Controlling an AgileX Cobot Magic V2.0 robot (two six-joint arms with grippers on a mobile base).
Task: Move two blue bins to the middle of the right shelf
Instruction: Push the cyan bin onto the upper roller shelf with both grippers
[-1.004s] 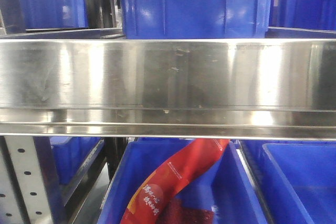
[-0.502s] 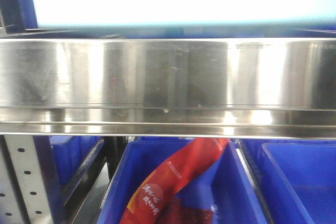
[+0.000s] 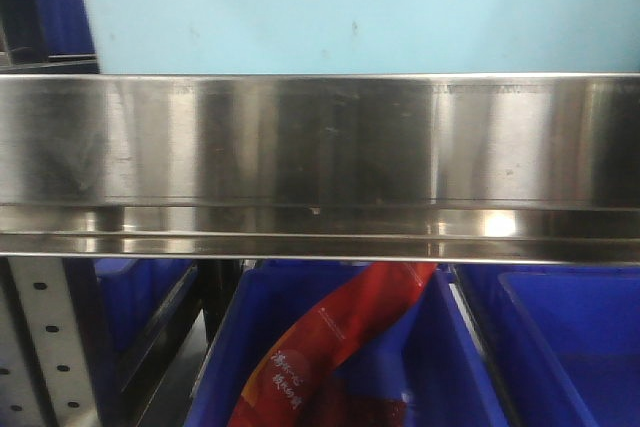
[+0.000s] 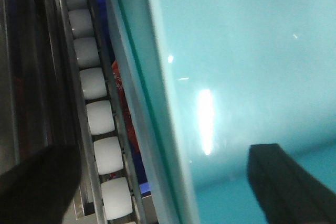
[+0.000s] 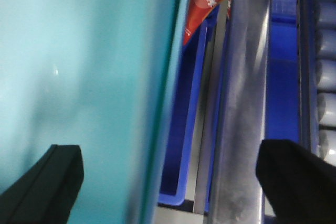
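A pale blue bin (image 3: pixel 350 7) fills the space above the steel shelf beam (image 3: pixel 320 157), very near the front camera. My left gripper (image 4: pixel 157 182) and my right gripper (image 5: pixel 168 182) each have their fingers spread wide, one finger against the bin wall. Below the beam, a red packet (image 3: pixel 340 337) lies in a dark blue bin (image 3: pixel 440 367).

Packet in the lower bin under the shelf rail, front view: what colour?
Red with light lettering; the packet shows best in the front-facing view.
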